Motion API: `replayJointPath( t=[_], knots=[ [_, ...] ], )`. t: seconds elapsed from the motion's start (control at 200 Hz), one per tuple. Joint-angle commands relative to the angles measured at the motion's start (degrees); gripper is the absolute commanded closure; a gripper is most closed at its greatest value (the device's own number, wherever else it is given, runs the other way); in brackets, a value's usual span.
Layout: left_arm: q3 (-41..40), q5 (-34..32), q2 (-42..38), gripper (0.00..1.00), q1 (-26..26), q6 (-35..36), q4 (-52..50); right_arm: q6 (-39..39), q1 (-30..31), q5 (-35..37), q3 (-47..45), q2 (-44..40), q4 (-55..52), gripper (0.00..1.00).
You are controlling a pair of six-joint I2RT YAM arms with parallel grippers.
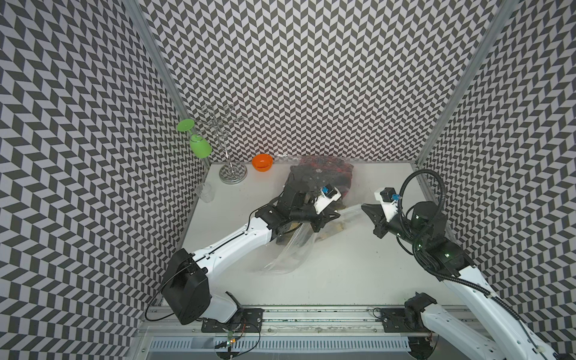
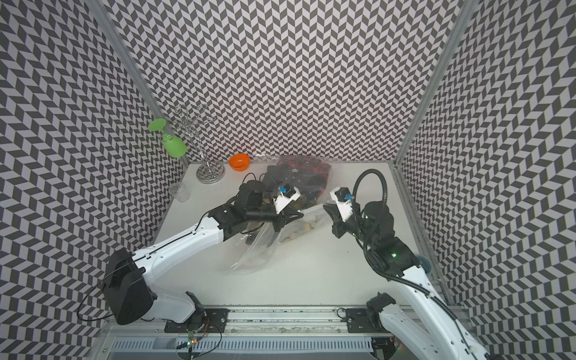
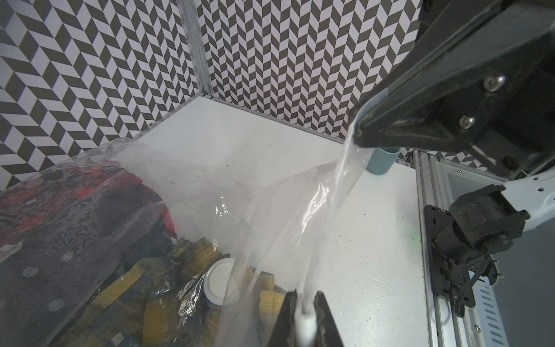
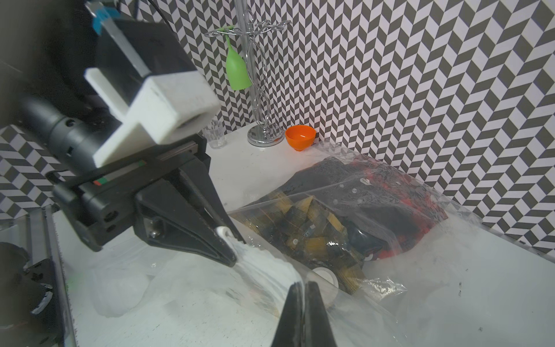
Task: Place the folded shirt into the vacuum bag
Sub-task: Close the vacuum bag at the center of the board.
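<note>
The vacuum bag (image 1: 290, 249) (image 2: 249, 258) lies crinkled across the middle of the table. A folded shirt in yellow and dark plaid (image 4: 315, 219) (image 3: 168, 300) shows through its plastic, beside the round white valve (image 4: 324, 275) (image 3: 217, 282). Deeper in the bag lies a red-and-black shirt (image 4: 390, 204) (image 1: 321, 174). My left gripper (image 3: 304, 296) (image 1: 338, 214) is shut on the bag's rim, with the white zip slider (image 4: 223, 232) between its jaws. My right gripper (image 4: 301, 285) (image 1: 363, 206) is shut on the same rim a short way off, and the plastic stretches taut between them.
At the back left stand a chrome rack (image 1: 232, 174) with a green wine glass (image 1: 199, 146), an orange bowl (image 1: 262, 162) and a clear cup (image 1: 204, 191). A blue-grey cylinder (image 3: 383, 162) sits at the table's right edge. Patterned walls close in three sides.
</note>
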Motion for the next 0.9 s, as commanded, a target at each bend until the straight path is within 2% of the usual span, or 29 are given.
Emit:
replayJointPath(
  t=[0.0, 0.085, 0.305, 0.456, 0.726, 0.806, 0.891],
  knots=[
    [2.91, -3.72, 0.80, 1.00, 2.71, 2.43, -8.72, -1.13, -2.39, -1.36, 5.37, -1.00, 5.07, 1.00],
    [6.26, -2.04, 1.34, 1.00, 2.71, 3.02, -7.74, -3.21, -2.31, -5.57, 5.81, -0.74, 2.29, 0.99],
    [12.31, 3.83, 1.07, 1.00, 2.71, 3.98, -7.03, -7.06, -1.27, -8.36, 9.17, -0.46, -3.57, 0.61],
    [15.03, 6.60, 0.72, 1.00, 2.25, 6.82, -9.83, -9.86, 0.47, -4.35, 12.21, 2.96, -5.90, 0.47],
    [20.00, 6.60, 1.30, 1.00, 2.27, 10.78, -14.05, -13.14, 1.51, 6.62, 21.04, 11.95, -9.03, 0.31],
    [21.88, 6.47, 1.57, 1.00, 2.43, 12.15, -15.50, -14.26, 1.49, 5.99, 22.29, 13.25, -9.31, 0.28],
    [22.91, 6.56, 1.96, 1.00, 2.62, 13.43, -16.75, -15.50, 1.54, 1.56, 23.36, 14.19, -9.57, 0.26]
  ],
)
